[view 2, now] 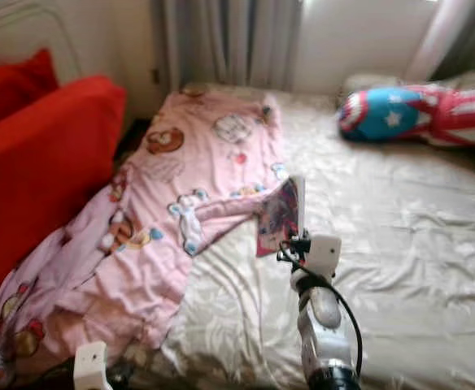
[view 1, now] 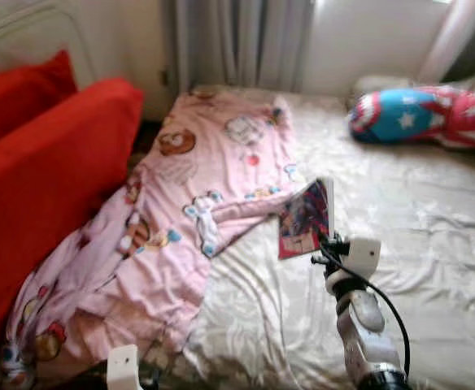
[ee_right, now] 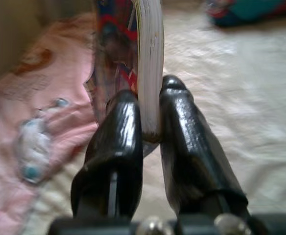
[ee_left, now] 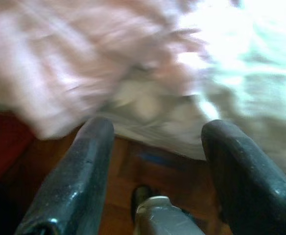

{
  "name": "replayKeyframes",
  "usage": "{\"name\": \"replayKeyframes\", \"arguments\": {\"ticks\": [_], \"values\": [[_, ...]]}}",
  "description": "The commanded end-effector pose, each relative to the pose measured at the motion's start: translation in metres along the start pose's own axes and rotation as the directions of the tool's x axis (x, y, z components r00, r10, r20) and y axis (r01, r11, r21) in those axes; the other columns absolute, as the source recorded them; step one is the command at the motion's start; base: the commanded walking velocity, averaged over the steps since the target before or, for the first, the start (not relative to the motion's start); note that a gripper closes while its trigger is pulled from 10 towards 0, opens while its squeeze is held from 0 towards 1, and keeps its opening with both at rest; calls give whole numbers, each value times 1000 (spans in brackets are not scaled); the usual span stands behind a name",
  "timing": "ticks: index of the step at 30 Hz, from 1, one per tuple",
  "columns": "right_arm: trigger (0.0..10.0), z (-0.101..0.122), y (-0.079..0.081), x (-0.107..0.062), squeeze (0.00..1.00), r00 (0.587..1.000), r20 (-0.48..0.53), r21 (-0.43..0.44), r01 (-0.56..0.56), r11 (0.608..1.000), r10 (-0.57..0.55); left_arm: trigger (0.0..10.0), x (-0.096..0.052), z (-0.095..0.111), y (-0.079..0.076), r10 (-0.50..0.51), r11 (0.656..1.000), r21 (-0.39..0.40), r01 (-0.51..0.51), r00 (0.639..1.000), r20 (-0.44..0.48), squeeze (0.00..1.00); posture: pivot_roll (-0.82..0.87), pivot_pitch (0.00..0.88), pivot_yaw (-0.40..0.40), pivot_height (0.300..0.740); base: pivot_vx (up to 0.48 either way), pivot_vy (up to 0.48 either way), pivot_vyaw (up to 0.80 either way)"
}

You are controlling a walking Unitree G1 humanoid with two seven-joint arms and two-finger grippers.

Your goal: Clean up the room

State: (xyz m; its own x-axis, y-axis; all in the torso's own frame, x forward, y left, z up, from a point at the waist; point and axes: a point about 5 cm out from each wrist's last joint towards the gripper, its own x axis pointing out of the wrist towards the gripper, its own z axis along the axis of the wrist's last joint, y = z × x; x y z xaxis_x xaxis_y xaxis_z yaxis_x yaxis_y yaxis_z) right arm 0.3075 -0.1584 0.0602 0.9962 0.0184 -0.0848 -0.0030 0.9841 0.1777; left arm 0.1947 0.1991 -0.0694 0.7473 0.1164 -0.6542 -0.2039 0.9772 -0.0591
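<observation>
Nearest us in the head view, our right tool [view 1: 325, 248] lifts a book [view 1: 306, 218] above the bed [view 1: 433, 244], beside the pink blanket [view 1: 197, 195]. Right wrist view: fingers [ee_right: 116, 142] clamped on the book's page edge. Left wrist view: our left tool [ee_left: 155, 147] hangs apart at the bed's edge.
</observation>
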Motion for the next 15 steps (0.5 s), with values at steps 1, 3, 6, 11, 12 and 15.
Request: {"name": "replayKeyframes", "arguments": {"ticks": [1, 3, 6, 11, 12, 15], "values": [[10000, 8, -2, 1, 0, 999, 47, 2, 16, 1000, -16, 10000, -2, -5, 1, 3, 1000, 0, -3, 1000, -15, 0, 2, 93, -30, 740, 0, 0, -775], [10000, 8, -2, 2, 0, 999, 51, -2, 14, 1000, -14, 10000, -2, -5, 0, 3, 1000, -1, -3, 1000, -15, 0, 2, 93, -30, 740, 0, 0, -581], [10000, 7, 0, 2, 0, 999, 54, -4, 6, 1000, -6, 10000, -2, -5, 0, 6, 1000, 0, -6, 1000, -16, 0, 7, 85, -32, 740, 0, 0, 0], [10000, 6, 1, 2, 0, 999, 43, -12, -5, 1000, 5, 10000, -2, -7, 0, 11, 1000, 8, -10, 1000, -20, 0, 5, 82, -31, 740, 0, -164, 0], [10000, 5, 1, 2, 0, 999, 40, -11, -7, 1000, 8, 10000, -2, -7, -1, 10, 1000, 8, -10, 1000, -21, 0, 4, 82, -30, 740, 0, -277, 0], [10000, 4, 2, 2, 0, 999, 34, -13, -13, 1000, 13, 10000, -3, -8, -1, 10, 1000, 8, -10, 1000, -22, 0, 3, 81, -29, 740, 0, -275, 0]]}}
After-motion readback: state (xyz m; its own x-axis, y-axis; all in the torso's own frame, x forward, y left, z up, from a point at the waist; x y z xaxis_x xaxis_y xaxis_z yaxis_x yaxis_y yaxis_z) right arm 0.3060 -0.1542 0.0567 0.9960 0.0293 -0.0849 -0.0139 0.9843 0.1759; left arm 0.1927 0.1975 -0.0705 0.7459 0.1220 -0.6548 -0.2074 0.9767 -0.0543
